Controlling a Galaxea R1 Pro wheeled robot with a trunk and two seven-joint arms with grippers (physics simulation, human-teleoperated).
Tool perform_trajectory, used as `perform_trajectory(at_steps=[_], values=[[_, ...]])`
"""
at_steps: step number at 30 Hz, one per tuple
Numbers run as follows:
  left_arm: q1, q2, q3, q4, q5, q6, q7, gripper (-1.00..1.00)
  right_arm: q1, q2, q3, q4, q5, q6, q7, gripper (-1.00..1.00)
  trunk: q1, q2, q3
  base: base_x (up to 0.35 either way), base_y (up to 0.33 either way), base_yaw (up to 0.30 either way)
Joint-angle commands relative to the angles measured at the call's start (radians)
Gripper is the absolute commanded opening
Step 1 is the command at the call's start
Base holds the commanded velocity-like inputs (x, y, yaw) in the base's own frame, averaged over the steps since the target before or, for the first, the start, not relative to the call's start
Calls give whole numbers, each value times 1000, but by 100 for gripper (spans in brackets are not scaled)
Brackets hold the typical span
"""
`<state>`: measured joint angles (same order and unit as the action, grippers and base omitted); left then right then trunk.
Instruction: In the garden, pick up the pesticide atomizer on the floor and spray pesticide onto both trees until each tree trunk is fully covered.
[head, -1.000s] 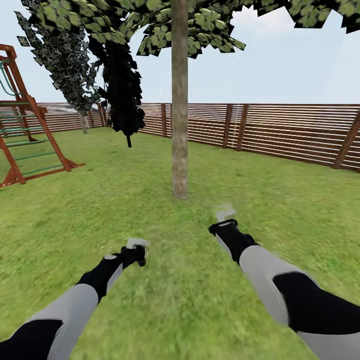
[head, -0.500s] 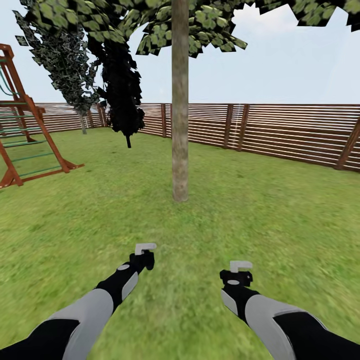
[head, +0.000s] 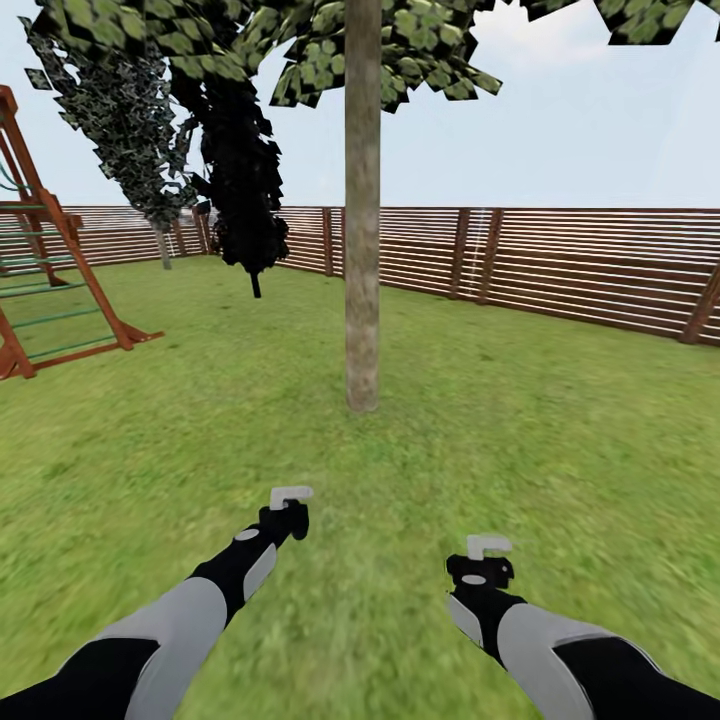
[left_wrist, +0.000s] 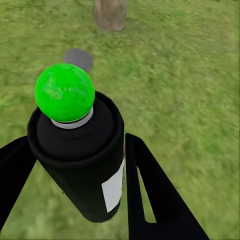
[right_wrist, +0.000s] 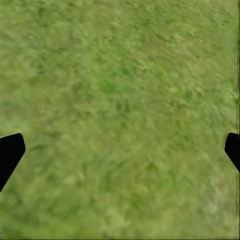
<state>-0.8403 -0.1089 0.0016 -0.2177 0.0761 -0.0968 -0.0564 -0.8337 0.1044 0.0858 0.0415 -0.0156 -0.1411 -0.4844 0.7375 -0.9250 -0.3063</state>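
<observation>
**Atomizer in hand, trunk dead ahead**

Tree trunk (head: 361, 230) stands centre frame on the lawn (head: 560, 430). Left end effector (left_wrist: 122, 165) grips the pesticide atomizer (left_wrist: 80, 155); right end effector (right_wrist: 120, 150) is spread wide, empty. Best move: aim the nozzle squarely at the bark.

The tree trunk (head: 362, 200) stood on the lawn (head: 560, 400) straight ahead, between and beyond the two arms. The left end effector (head: 290, 497) reached forward left of the trunk's line; the right end effector (head: 487, 546) sat nearer the robot, to the right. The pesticide atomizer (left_wrist: 82, 155) sat between the left fingers (left_wrist: 155, 195). The playset (head: 45, 270) stood far left. The fence (head: 560, 265) ran behind the trunk, with the conifer (head: 240, 180) before it, left of the trunk.
</observation>
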Motion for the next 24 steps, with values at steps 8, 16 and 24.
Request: perform_trajectory(at_steps=[8, 16, 24], values=[[0, 0, -1, 0, 1, 1, -3, -100, 59, -264, 3, 11, -1, 9, 514, 100, 0, 0, 0, 350, 0, 0], [0, -2, -2, 0, 1, 4, -3, -100, 87, -267, 5, 11, 2, 6, 537, 100, 0, 0, 0, 350, 0, 0], [0, -22, -3, 1, 0, 5, -3, -100, 92, -265, 5, 12, 2, 5, 538, 100, 0, 0, 0, 350, 0, 0]])
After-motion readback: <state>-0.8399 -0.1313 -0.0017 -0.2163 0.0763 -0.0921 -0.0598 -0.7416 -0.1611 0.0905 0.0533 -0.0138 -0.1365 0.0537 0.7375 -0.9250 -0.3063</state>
